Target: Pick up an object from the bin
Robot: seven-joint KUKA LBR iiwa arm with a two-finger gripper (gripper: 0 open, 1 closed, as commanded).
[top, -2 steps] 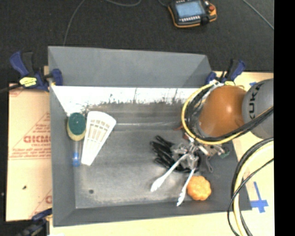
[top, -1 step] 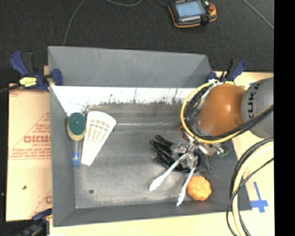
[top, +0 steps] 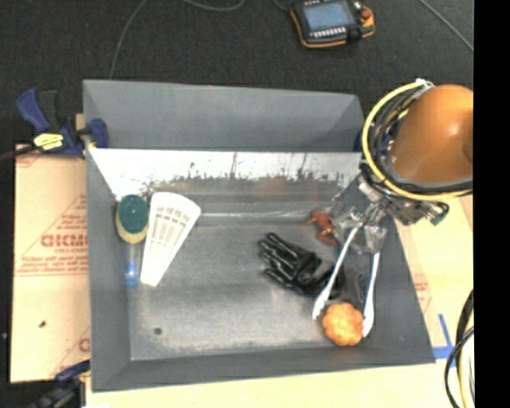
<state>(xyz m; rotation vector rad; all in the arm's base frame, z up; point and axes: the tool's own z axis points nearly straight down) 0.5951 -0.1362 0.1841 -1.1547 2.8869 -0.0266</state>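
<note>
Landmark: a black glove [top: 291, 261] lies crumpled a little right of the middle of the bin; every place below is told from it.
Surface: the grey metal bin [top: 215, 315] has a dull, scuffed floor with sloping walls on all sides. Left of the glove and nearer the camera the floor is bare.
Far wall: beyond the glove the wall catches bright light. A ragged row of dark streaks runs along the lower edge of the bright band.
My gripper [top: 343, 317]: it is down in the bin, just right of the glove and nearer the camera. My two long white fingers [top: 333, 275] are spread wide in a narrow V.
Thing between my tips: a round, orange, rough-skinned lump [top: 344, 328] sits on the floor between them, one tip at each side. I cannot tell whether they press it.
My left finger: it crosses the right edge of the glove.
My wrist: it is above and right of the glove, under an orange dome [top: 434, 131] ringed with cables.
Small red piece [top: 323, 225]: just beyond the glove, to its right, near the far wall.
White ribbed cone [top: 166, 235]: well left of the glove, wide end towards the far wall.
Green and yellow round pad [top: 131, 217]: just left of the cone.
Room: pale printed cardboard lies left, right and on the near side of the bin, with dark floor beyond. An orange handheld controller [top: 331, 20] with a screen lies far beyond the glove.
</note>
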